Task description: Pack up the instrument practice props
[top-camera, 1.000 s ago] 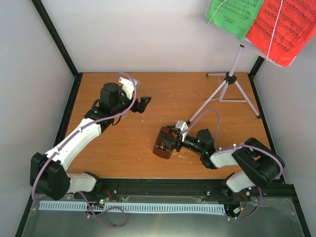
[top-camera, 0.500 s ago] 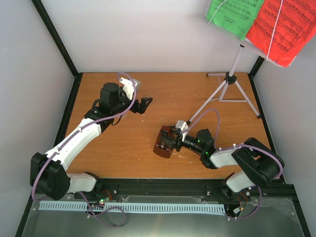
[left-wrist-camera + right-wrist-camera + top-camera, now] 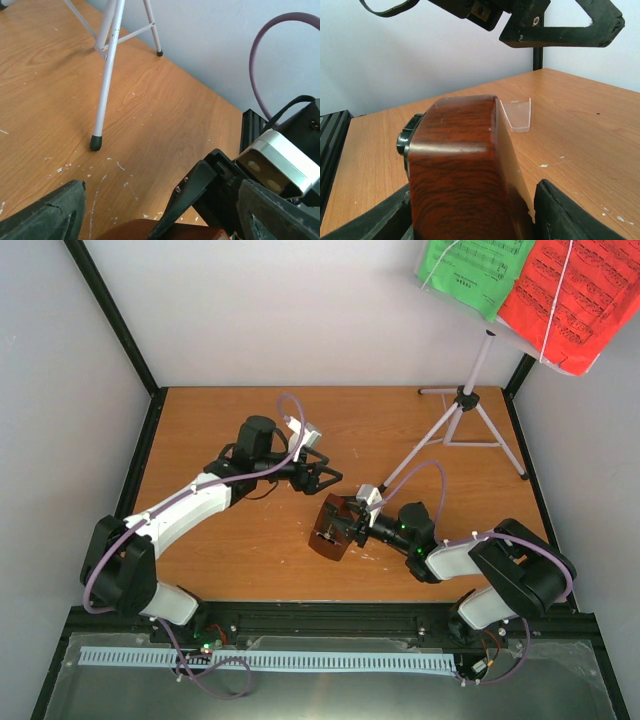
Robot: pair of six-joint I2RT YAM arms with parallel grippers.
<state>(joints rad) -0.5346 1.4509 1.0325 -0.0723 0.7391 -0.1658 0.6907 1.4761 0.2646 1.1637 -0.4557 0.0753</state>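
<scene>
Right wrist | metronome [image 3: 462,170] between right jaws | contact unclear

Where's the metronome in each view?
Top external: metronome at table centre, slightly right.
Left wrist: metronome is only a brown sliver at the bottom edge.
Right wrist: metronome fills the lower centre.
Shared landmark: the wooden table.

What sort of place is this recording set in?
Probably a lab robot cell rather than a real music room: a bare wooden table boxed in by plain white walls and a black frame, with a music stand and a metronome staged on it.
</scene>
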